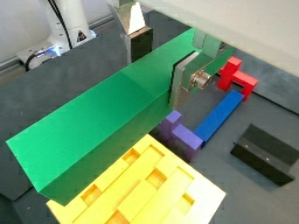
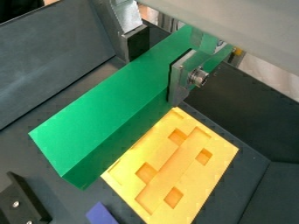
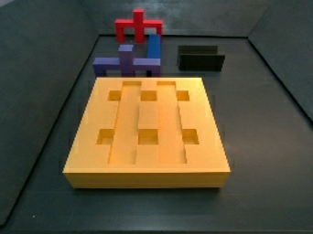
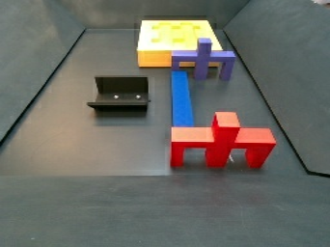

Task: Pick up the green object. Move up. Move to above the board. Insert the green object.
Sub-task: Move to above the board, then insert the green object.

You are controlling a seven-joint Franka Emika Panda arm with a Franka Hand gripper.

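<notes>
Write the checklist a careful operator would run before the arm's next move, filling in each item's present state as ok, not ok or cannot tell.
1. Claw shut on the green object: ok; in both wrist views the silver fingers press its sides.
2. Green object lifted off the floor: ok; it hangs above the board in both wrist views.
3. Green object lined up with a groove of the board: cannot tell.
4. Holes of the board free: ok in a side view.
5. Red piece, blue bar, purple piece and black box off the board: ok.
6. Claw seen in side views: not ok; neither shows it.
</notes>
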